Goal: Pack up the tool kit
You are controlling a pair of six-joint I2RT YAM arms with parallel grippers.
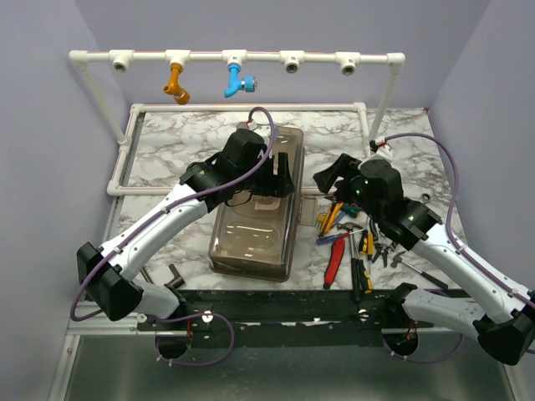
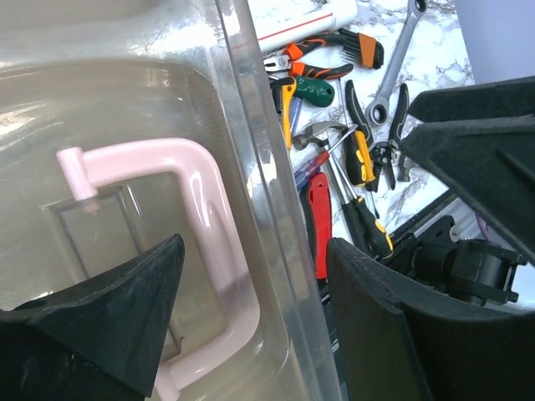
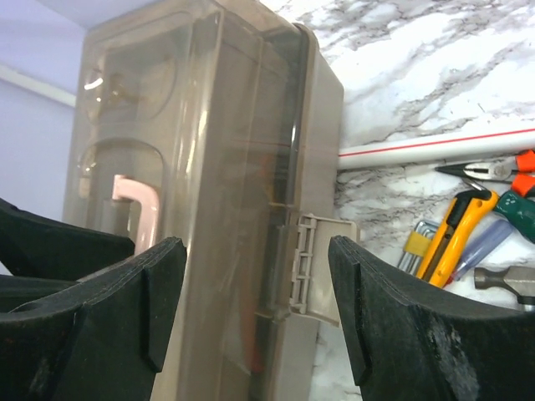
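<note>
The tool kit's box (image 1: 251,242) lies on the marble table with its smoky brown lid (image 2: 125,100) down. My left gripper (image 1: 280,175) hovers over the lid, open; in the left wrist view its gripper (image 2: 255,309) straddles the pink handle (image 2: 205,209) and the lid's right edge, with gaps on both sides. My right gripper (image 1: 328,180) is at the box's right side, open; in the right wrist view the gripper (image 3: 259,292) frames the beige side latch (image 3: 313,267), which sticks outward. Loose hand tools (image 1: 351,242) lie right of the box.
A white pipe frame (image 1: 251,57) with an orange fitting (image 1: 176,83) and a blue fitting (image 1: 238,82) spans the back. A white pipe (image 3: 435,146) runs along the table. A yellow knife (image 3: 456,225), pliers and wrenches (image 2: 393,75) crowd the right side.
</note>
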